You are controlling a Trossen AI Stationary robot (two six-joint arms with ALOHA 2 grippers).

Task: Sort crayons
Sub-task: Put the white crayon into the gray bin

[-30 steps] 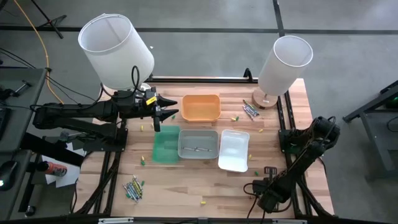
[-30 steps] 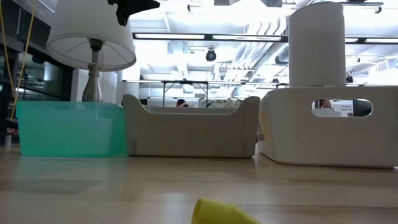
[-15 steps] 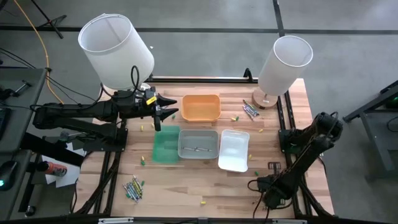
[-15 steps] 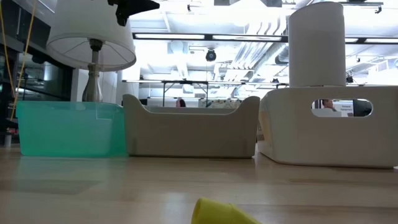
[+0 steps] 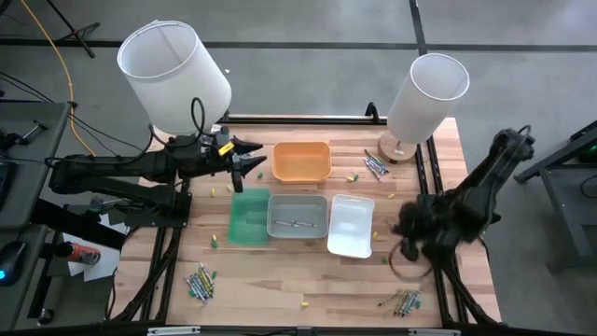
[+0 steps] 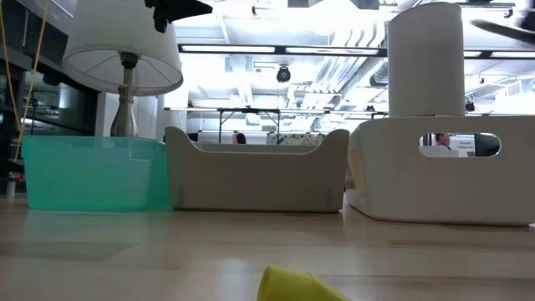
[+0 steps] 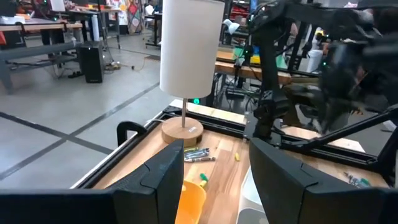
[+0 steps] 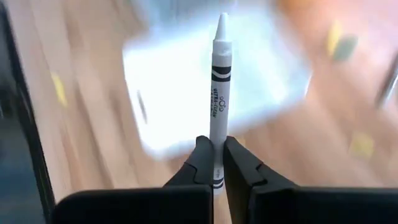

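My right gripper is shut on a white crayon with black bands. It hangs above the table's right side, beside the white tray. More crayons lie in heaps at the near right, near left and far right, and a few lie in the grey tray. My left gripper stands open and level above the table, left of the orange tray. A green tray stands next to the grey one. My right gripper pinches the white crayon's blunt end between its two fingers. The crayon runs along the fingers and sticks out past them, its pointed tip leading. It is lifted clear of the table, slanting downward beside the white tray.
Two white-shaded lamps stand at the far left and far right. Small yellow and green pieces lie scattered on the wood, one at the near edge. Bare wood shows between the trays and the near edge.
My right gripper has risen from the crayon heap at the near right, uncovering it. It has swung toward the far edge to a spot beside the white tray, turning as it went. My left arm has kept still.
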